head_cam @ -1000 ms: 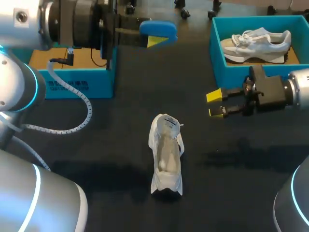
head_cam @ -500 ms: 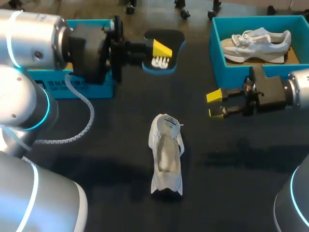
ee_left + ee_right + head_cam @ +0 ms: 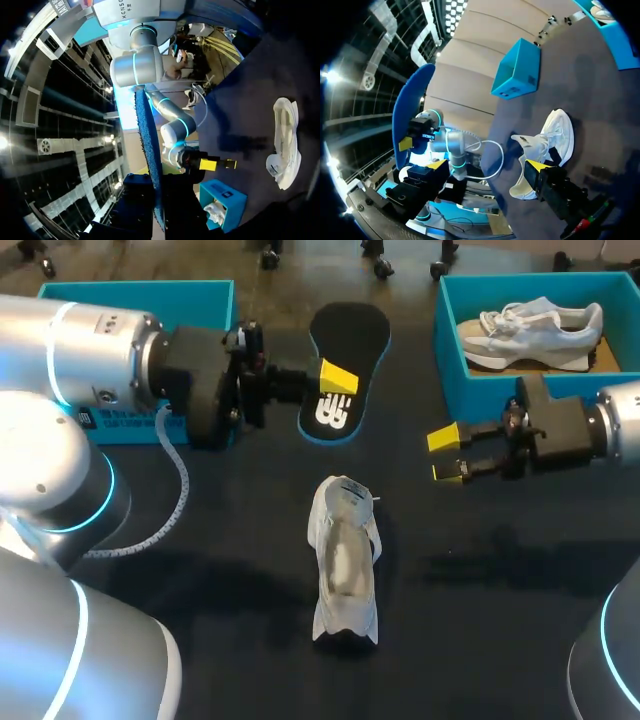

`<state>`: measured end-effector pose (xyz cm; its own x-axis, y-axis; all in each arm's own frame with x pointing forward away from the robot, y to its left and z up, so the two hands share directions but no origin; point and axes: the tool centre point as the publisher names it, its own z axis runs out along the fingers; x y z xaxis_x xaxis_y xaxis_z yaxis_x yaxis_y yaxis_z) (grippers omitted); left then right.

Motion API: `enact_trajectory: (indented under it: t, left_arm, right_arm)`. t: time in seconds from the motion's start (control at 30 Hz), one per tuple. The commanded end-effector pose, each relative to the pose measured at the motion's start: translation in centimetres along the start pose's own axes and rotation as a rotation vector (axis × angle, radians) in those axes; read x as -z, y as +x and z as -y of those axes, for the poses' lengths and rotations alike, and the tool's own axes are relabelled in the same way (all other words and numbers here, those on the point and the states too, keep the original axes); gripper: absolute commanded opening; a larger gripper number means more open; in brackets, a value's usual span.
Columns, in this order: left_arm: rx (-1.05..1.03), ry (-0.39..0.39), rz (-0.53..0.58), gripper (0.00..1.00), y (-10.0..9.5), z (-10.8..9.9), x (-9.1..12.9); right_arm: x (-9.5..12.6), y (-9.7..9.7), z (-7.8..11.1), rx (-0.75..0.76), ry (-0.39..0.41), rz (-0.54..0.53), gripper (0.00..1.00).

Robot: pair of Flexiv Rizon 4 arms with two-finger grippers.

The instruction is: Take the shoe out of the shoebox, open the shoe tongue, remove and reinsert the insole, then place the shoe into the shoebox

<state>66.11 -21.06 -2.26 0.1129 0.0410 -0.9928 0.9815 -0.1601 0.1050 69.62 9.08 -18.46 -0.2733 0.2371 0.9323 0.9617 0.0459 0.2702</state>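
Left gripper [image 3: 335, 380]: clenched on the insole, one yellow tip pressed on its upper face near the end with the white print. The left wrist view shows the insole edge-on between the fingers.
Insole [image 3: 352, 335]: black with a blue rim, held off the table near the far edge, between the two blue boxes. Its length runs from the gripper towards the far edge, with the flat face turned up.
Right gripper [image 3: 447, 455]: released, its two yellow tips standing apart with nothing between them. It hangs over the table by the near wall of the shoebox, pointing towards the middle, well apart from the shoe.
Shoe [image 3: 345, 560]: white, standing on its sole in the middle of the table, lengthwise between the far and near edges. The tongue is pulled up and away from the opening, which faces upward.
Shoebox [image 3: 500, 392]: blue and open, at the far right corner of the table.
Second shoe [image 3: 530, 328]: white, lying on its side inside the shoebox.
Other box [image 3: 140, 286]: blue and open, at the far left corner, partly hidden behind the left arm.
Table [image 3: 500, 590]: dark surface.
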Motion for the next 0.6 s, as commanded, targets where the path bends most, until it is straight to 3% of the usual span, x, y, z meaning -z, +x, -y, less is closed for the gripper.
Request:
enact_trajectory:
  t: [0.03, 0.13, 0.3, 0.6]
  left_arm:
    - [-0.138, -0.093, -0.079, 0.0, 2.4, 1.0, -0.8]
    - [-0.204, -0.129, -0.104, 0.0, 4.6, 1.1, -0.5]
    - [-0.185, -0.187, -0.031, 0.0, 7.4, 0.3, 0.9]
    - [-0.185, -0.187, -0.031, 0.0, 7.4, 0.3, 0.9]
  right_arm:
    - [-0.1, -0.1, 0.0, 0.001, -0.001, 0.0, 1.0]
    - [-0.1, -0.1, 0.0, 0.001, -0.001, 0.0, 1.0]
    - [-0.1, -0.1, 0.0, 0.001, -0.001, 0.0, 1.0]
    - [-0.1, -0.1, 0.0, 0.001, -0.001, 0.0, 1.0]
